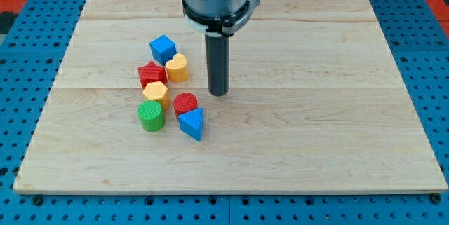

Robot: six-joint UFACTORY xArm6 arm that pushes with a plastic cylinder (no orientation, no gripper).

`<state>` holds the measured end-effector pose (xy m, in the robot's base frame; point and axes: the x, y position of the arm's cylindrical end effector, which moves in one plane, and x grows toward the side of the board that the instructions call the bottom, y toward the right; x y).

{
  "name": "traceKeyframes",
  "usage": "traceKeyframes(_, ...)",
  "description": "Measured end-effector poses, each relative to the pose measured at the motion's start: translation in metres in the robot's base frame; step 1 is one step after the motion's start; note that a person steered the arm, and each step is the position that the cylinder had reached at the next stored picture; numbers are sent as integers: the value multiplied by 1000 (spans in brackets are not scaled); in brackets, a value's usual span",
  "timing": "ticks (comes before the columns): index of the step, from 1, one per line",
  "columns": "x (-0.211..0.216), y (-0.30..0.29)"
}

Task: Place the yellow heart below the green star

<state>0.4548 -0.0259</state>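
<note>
Rod-shaped, jawless and holding nothing, my tip (219,93) serves as end effector, resting on the wooden surface (316,113). To its left in the view, slightly higher, sits the yellow heart (177,67), between tip and blue cube (163,48). No green star shows.

Arm end: wide grey metal cylinder, smooth, faint vertical sheen. Below it, black clamp ring around cylinder base, small lugs jutting out either side. From ring centre, straight dark rod, charcoal to black, round section, matte, narrower than cylinder above. My tip (219,93): blunt flat end, same width as rod, no taper.
</note>
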Motion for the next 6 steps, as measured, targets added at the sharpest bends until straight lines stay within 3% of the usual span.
traceKeyframes(3, -17, -77)
traceKeyframes(5, -60, -9)
traceKeyframes(6, -42, 50)
